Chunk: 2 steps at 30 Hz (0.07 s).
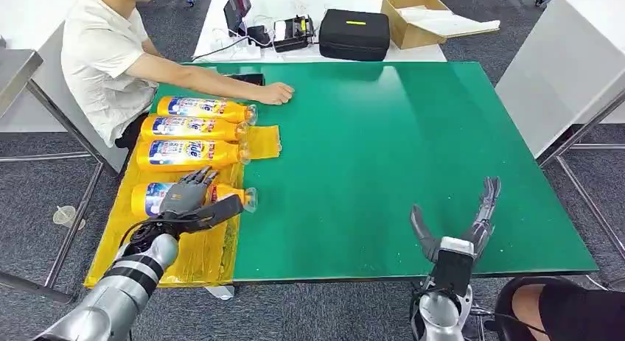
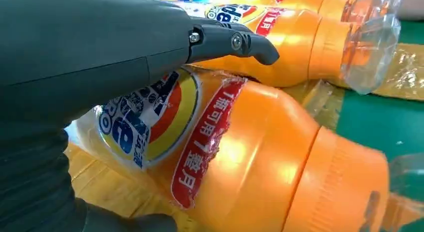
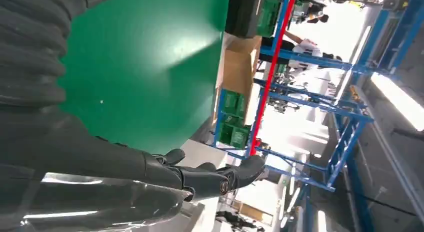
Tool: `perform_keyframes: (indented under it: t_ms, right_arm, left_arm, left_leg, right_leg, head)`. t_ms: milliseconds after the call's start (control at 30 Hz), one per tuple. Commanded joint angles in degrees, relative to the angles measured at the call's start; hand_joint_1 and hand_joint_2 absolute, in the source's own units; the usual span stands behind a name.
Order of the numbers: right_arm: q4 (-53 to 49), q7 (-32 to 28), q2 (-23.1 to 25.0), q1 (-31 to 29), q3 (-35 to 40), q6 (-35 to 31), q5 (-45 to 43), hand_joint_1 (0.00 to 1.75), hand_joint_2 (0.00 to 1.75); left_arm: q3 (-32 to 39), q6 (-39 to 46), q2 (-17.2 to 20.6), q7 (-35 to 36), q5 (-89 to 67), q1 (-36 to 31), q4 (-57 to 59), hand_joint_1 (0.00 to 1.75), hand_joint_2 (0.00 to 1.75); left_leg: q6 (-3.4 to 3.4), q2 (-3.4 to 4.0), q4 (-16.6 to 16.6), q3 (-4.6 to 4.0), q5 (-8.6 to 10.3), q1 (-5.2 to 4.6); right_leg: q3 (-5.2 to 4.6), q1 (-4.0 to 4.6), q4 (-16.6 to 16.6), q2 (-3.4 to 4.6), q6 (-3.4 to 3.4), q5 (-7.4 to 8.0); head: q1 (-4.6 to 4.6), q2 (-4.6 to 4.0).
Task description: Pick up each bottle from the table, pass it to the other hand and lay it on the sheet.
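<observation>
A: Where is the bottle that the left hand (image 1: 193, 197) is on?
B: Lower left of the head view, on the yellow sheet (image 1: 206, 256) at the table's (image 1: 413, 157) left edge. This nearest bottle (image 1: 151, 197) lies flat, its long axis running left to right across the frame, clear cap toward the right, over the green.

A: Is the hand gripping it?
B: The fingers lie over its middle and the thumb reaches along its near side. The left wrist view shows the palm close on the label, but whether the grip is tight I cannot tell.

A: How does it look?
B: Orange-yellow plastic, a blue, white and red label with a red strip of characters, a ribbed orange neck and a transparent cap.

A: And the others?
B: Three more bottles (image 1: 193, 127) lie above it on the sheet, parallel, caps also pointing right. A person's hand (image 1: 276, 93) rests on the table just past the topmost.

A: The right hand (image 1: 461, 223)?
B: Lower right of the head view, fingers spread apart and upright, holding nothing.
</observation>
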Motion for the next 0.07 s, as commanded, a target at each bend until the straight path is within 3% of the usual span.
perform_keyframes:
  t_ms: [33,67]
  right_arm:
    - [2.87,-0.29,-0.49,-0.57,-1.06,-0.84,-1.57,0.0,1.75]
    - [2.95,-0.29,-0.42,-0.57,-1.11,-0.96,-1.45,0.0,1.75]
  left_arm:
    - [0.55,1.38,1.05,-1.02,0.22,4.86,-3.43,0.0,1.75]
    - [0.52,1.37,1.03,-0.72,0.26,4.63,-3.87,0.0,1.75]
  left_leg:
    - [0.02,0.3,-0.1,0.25,-0.08,0.02]
    - [0.01,0.15,-0.06,0.13,-0.03,-0.01]
  right_leg:
    - [0.18,0.06,-0.14,0.19,-0.22,0.01]
    - [0.08,0.0,-0.07,0.09,-0.12,0.0]
  head:
    - [0.0,0.0]
    - [0.0,0.0]
